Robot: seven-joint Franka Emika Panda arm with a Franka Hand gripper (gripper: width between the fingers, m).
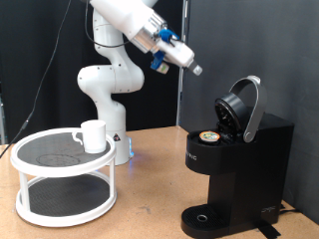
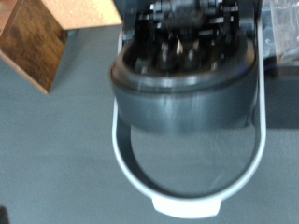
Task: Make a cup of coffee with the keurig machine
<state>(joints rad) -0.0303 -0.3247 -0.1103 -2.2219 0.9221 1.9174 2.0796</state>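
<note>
The keurig machine (image 1: 234, 164) is standing on the wooden desk (image 1: 150, 184), below the hand and toward the exterior view's right of it. Its hinged lid (image 1: 244, 108) is standing open, tilted back, and a pod with a tan top (image 1: 208, 137) is sitting in the opened chamber beneath the lid. In the wrist view the raised lid (image 2: 187, 84) is filling most of the frame, its silver rim (image 2: 192, 191) curving around the dark underside, so the camera is looking straight onto it.

The white robot arm (image 1: 105, 75) is rising from its base on the desk and reaching up and over toward the machine. A round white two-tier rack (image 1: 65, 179) with dark mesh shelves is sitting well below the hand, toward the exterior view's left. The cup (image 1: 94, 135) is standing upright on the rack's top shelf, well apart from the hand and from the machine.

The hand (image 1: 196, 70) is hanging in the air above and just to the exterior view's left of the open lid, not touching it. It is holding nothing that shows; how far its fingers are parted, I cannot tell, since they are small and blurred here.
</note>
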